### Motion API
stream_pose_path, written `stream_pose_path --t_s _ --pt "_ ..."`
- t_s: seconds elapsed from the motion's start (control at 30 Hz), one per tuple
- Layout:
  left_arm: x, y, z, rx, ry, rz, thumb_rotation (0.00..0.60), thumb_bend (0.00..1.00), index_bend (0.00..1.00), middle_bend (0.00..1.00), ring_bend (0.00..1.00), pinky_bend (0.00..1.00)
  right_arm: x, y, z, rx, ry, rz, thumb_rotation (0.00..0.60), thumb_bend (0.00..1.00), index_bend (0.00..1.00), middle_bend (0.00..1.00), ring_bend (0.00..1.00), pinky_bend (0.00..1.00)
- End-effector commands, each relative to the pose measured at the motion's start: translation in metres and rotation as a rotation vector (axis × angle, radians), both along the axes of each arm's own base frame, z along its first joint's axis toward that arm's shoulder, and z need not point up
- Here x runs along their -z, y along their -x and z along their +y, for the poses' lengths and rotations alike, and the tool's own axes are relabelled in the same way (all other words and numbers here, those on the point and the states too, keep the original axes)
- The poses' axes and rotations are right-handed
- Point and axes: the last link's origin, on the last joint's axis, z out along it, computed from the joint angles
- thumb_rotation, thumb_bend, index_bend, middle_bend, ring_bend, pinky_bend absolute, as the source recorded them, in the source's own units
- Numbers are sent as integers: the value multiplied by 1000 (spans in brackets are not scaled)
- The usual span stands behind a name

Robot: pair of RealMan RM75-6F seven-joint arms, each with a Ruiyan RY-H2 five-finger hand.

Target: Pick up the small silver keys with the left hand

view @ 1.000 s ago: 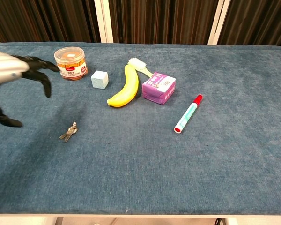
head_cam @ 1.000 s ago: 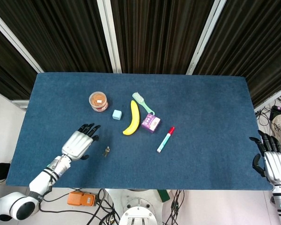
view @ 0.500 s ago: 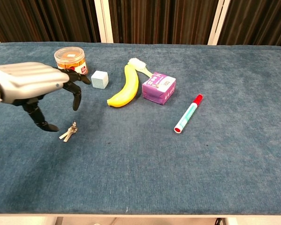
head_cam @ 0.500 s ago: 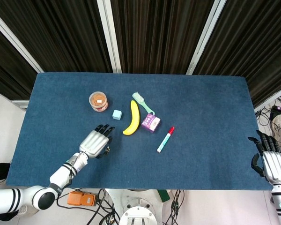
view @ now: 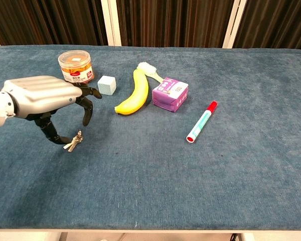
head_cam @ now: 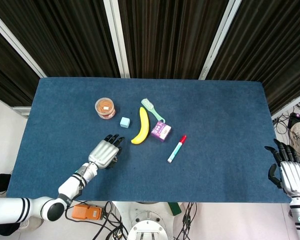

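keys (view: 73,142) on table under fingertips | left hand (view: 42,98) above, fingers spread, holding nothing

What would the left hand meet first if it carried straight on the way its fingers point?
Probably the small silver keys: the left hand arches over them, fingers pointing down. Depth is unclear.

Keys (view: 73,142) under the left robot hand (view: 42,98), in front of jar (view: 76,67) and cube (view: 106,85).

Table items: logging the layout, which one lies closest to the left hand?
The small silver keys, lying right under the left hand, by its fingers. The others lie farther back or right.
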Motion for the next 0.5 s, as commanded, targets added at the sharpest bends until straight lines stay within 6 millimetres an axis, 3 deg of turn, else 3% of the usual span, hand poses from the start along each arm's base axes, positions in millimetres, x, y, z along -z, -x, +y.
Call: stream_pose_path --t_s 0.03,0.5 --pt "1 1 1 -2 -1 1 600 220 445 76 0 118 0 0 0 0 -2 1 600 1000 251 82 47 0" --pt "9 7 3 -22 8 1 600 274 460 84 0 118 0 0 0 0 -1 -3 600 1000 251 83 47 0"
